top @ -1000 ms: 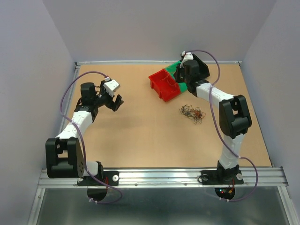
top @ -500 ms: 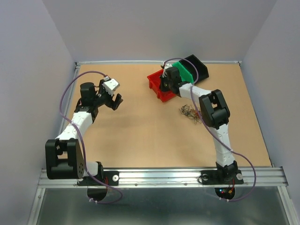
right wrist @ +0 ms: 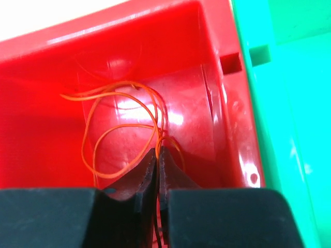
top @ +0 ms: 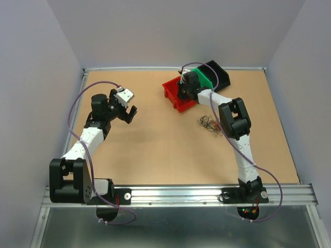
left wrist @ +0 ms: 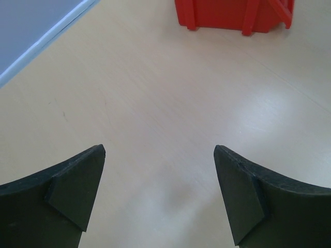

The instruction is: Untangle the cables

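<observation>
Right fingers point(right wrist: 145, 178) clamped on likely springy, featherlight orange wire point(right wrist: 124, 126) in red bin point(right wrist: 41, 67); left fingers point(left wrist: 72, 186) apart. Cable clump point(top: 211, 124), bin's five o'clock: pinch single strands.

I see thin red-orange wire loops point(right wrist: 124, 126) curling just ahead of my right gripper point(right wrist: 156, 160), one strand pinched between its tips. A tangled clump of hair-thin dark wires point(top: 211, 124) lies flat behind that gripper, beside its forearm.

the tan table point(top: 155, 147) carries a red bin point(top: 172, 96), green bin point(top: 206, 77), black bin point(top: 219, 72) and loose cables point(top: 209, 125).
</observation>
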You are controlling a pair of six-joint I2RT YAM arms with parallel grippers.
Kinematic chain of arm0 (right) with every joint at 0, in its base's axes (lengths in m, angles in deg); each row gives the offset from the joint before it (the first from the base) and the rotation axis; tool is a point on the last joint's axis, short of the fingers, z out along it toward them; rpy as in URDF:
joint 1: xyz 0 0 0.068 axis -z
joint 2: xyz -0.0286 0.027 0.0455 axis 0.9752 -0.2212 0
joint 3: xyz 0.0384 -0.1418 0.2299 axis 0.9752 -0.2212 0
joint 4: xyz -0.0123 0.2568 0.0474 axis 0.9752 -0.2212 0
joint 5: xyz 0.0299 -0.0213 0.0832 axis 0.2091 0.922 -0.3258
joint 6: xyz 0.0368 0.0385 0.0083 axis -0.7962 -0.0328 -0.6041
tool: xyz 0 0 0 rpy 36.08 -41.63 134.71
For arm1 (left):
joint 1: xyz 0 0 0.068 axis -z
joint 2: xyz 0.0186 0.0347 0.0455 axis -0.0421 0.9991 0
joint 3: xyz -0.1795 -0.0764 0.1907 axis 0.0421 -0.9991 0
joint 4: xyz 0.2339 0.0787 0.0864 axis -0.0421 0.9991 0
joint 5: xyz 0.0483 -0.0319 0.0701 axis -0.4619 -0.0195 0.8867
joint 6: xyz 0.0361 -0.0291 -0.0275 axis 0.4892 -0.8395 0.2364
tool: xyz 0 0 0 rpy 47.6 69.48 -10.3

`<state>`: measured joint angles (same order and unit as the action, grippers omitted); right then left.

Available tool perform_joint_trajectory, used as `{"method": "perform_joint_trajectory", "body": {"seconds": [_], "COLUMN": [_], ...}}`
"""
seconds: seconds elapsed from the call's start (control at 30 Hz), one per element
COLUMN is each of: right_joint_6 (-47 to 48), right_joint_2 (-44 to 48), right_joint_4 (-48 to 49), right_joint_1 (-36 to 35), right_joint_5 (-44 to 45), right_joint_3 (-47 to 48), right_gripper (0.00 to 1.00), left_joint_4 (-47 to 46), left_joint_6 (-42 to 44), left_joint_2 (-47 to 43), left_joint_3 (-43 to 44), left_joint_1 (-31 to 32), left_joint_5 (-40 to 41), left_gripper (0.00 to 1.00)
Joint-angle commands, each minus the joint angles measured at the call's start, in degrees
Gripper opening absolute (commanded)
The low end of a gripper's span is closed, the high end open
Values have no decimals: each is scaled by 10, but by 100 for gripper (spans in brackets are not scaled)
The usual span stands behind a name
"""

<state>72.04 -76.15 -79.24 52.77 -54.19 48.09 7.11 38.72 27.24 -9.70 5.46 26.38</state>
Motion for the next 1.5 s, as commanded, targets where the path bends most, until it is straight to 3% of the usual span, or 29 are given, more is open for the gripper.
{"method": "perform_joint_trajectory", "body": {"seconds": [0.0, 0.17, 0.43, 0.53, 0.83, 1.13, 1.27, 1.33, 1.47], "right_joint_6": [28, 31, 28, 21, -29, -113, -156, -163, -169], "right_joint_2": [70, 108, 156, 187, 351, 405, 456, 486, 539], "right_joint_4": [-30, -30, -30, -29, 42, 170, 233, 233, 226], "right_joint_1": [-3, -3, -3, -3, 5, 59, 67, 67, 66], "right_joint_5": [13, 15, 24, 36, 125, 106, 101, 114, 143], "right_joint_3": [2, -1, -39, -66, -298, -427, -511, -531, -587], "right_gripper": [20, 36, 73, 75, 76, 63, 68, 74, 75], "left_joint_4": [-84, -128, -134, -133, -122, -123, -162, -177, -224], "left_joint_6": [-27, -41, -59, -72, -127, -201, -226, -233, -244], "left_joint_2": [-73, -145, -194, -202, -211, -191, -188, -191, -208], "left_joint_3": [-29, -71, -71, -59, 6, 101, 85, 60, 14], "left_joint_1": [3, 3, 3, 3, 3, 4, 4, 4, 5], "left_joint_5": [56, 96, 91, 111, 51, 39, 18, 12, -18], "left_gripper": [99, 99, 99, 99, 99, 99, 99, 99, 99]}}
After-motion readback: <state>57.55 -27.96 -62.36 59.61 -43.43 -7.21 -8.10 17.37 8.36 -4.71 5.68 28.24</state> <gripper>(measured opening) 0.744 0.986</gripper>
